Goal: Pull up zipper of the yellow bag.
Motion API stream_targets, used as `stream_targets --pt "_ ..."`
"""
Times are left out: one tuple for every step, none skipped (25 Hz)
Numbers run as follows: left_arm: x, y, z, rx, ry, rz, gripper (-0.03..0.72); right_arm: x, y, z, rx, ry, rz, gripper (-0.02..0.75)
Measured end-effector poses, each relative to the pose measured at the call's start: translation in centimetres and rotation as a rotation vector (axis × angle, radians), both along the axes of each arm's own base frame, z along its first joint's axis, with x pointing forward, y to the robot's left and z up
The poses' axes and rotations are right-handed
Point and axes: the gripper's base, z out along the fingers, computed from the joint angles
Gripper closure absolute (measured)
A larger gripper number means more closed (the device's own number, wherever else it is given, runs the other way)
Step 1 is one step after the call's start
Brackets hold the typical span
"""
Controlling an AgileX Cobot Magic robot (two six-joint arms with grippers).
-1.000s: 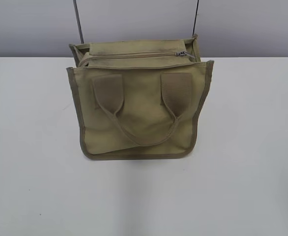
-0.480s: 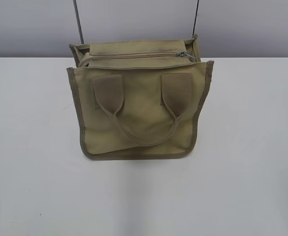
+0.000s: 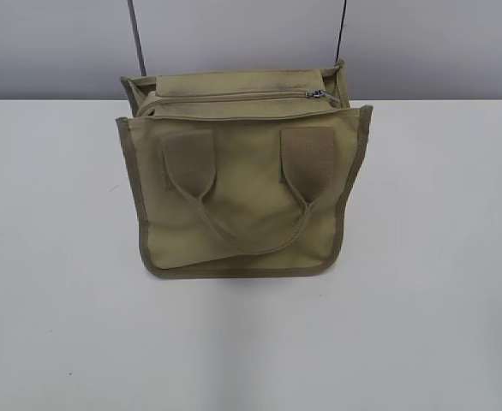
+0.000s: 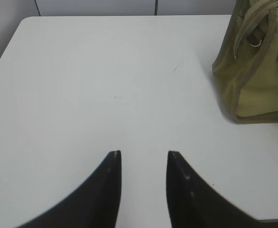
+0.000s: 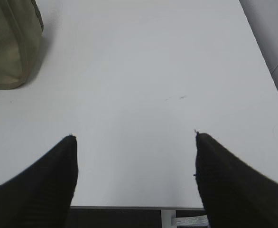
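The yellow bag (image 3: 242, 184) stands upright on the white table (image 3: 422, 257), toward the far edge and roughly centred left to right in the exterior view, its broad front face toward the camera. Darker olive trim runs round the edges of that face, and two wide webbing handle straps (image 3: 249, 184) are sewn on it, their loop hanging down against the canvas. The zipper (image 3: 234, 97) runs left to right along the bag's top panel, behind the upper edge of the front face; its small silver pull (image 3: 317, 93) sits near the right-hand end of the line. Whether the teeth are meshed along the whole length cannot be told at this resolution. Neither arm shows in the exterior view. Left wrist view: the left gripper (image 4: 143, 154) hangs over bare table, its two dark fingers apart with a narrow gap between the tips, nothing between them; the bag occupies the upper right corner of that view, well apart from the fingertips, with a small metal ring (image 4: 255, 42) visible on its side near the top. Right wrist view: the right gripper (image 5: 135, 135) is likewise over bare table, jaws spread wide, holding nothing; a corner of the bag shows at the upper left, well apart from the fingers. A few faint marks are on the table surface in both wrist views. A pale wall with two dark vertical seams stands behind the table.
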Motion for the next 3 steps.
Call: stream_targets --pt "0.00 0.00 0.00 0.000 0.000 0.001 0.430 0.00 0.00 0.00 0.000 0.000 0.000 0.173" --pt "0.00 0.00 0.00 0.000 0.000 0.001 0.430 0.00 0.00 0.00 0.000 0.000 0.000 0.173" --pt "0.00 0.00 0.00 0.000 0.000 0.001 0.430 0.00 0.00 0.00 0.000 0.000 0.000 0.173"
